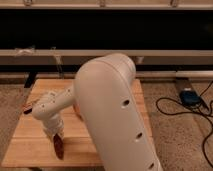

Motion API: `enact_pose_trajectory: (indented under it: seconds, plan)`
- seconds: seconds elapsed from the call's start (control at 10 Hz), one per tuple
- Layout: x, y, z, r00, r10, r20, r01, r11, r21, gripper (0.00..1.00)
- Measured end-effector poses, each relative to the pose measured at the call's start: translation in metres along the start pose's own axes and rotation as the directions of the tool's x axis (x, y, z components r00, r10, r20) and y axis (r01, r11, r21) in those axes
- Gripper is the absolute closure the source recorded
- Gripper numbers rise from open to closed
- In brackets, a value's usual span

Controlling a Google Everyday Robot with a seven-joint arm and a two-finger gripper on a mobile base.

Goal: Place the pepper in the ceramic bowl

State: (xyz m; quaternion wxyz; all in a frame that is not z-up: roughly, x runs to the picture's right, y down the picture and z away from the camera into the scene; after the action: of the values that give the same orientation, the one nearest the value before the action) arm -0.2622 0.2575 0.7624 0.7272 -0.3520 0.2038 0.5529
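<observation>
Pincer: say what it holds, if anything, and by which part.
The pincer, low over the front left of the wooden table, holds the pepper by its upper end; the rest of the pepper hangs down below.

No readable txt or labels; tool (56,140) low over table (24,150).

Big arm (117,110) is showing as a fat, smooth off-white shell, rounded at its top end, with three small dark round holes running down its side. It's stepping down into a slimmer off-white link (56,102) that is ending in a rounded knuckle joint, with a couple of faint dark dots on it. The gripper (56,140) is hanging under that joint at lower left, in the same off-white housing.
</observation>
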Motion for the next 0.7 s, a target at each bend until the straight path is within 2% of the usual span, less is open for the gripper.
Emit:
enact_pose_trajectory:
  seconds: [0.1,0.4,0.7]
  plan:
    - [-0.001,0.0,-0.009,1.0,-0.003,0.009,0.003,1.0,-0.007,1.0]
    - [-0.016,-0.017,-0.034,0.999,-0.011,0.035,0.012,1.0,-0.018,1.0]
    - [-0.047,-0.049,-0.064,0.996,-0.008,0.084,0.01,1.0,-0.019,1.0]
